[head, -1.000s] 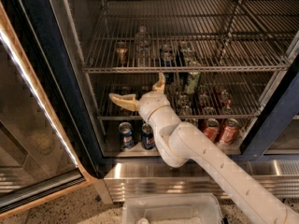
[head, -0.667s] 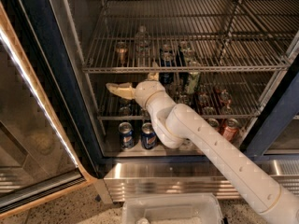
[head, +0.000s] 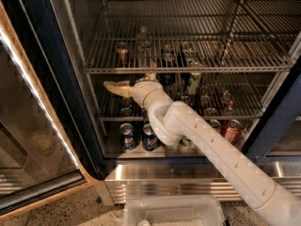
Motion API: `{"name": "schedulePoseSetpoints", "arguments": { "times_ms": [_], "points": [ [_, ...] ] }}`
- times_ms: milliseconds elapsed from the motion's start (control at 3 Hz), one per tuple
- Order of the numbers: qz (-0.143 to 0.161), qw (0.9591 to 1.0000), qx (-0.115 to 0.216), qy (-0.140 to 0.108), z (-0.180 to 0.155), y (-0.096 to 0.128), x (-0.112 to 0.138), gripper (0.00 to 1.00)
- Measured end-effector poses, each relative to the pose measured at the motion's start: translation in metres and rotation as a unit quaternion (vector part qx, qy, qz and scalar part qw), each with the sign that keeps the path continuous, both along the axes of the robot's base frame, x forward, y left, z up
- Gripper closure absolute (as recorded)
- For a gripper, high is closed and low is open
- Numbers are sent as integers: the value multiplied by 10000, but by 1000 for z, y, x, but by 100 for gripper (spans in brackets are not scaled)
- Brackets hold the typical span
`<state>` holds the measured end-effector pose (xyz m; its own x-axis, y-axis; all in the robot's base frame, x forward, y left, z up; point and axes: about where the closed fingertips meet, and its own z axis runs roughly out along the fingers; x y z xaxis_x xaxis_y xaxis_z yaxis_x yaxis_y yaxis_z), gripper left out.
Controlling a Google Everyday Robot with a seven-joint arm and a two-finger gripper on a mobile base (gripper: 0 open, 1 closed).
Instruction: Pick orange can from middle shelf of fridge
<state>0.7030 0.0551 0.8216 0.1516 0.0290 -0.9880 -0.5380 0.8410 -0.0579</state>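
The orange can, small with amber sides, stands at the left of the middle shelf, a chrome wire rack inside the fridge. My gripper is just below the top shelf's front rail, below and slightly right of the can. It is open and empty: one finger points left and the other points up at the rail. My white arm runs from the lower right.
A clear bottle and several dark cans share the middle shelf. A green can and red-orange cans stand nearer the front, blue cans on the bottom. The glass door hangs open left. A white bin sits below.
My gripper has shifted slightly left and deeper, just under the top shelf's front rail. The cans have not moved.
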Motion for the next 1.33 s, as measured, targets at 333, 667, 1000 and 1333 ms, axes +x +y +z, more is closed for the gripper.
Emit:
{"name": "schedulePoseSetpoints", "arguments": {
  "times_ms": [333, 667, 1000, 1333],
  "points": [
    [134, 9999, -11, -16, 3, 13, 10, 0],
    [224, 9997, 11, 66, 2, 23, 23, 0],
    [4, 9998, 31, 179, -2, 23, 40, 0],
    [-472, 9984, 84, 311, -14, 13, 57, 0]
  ]
}}
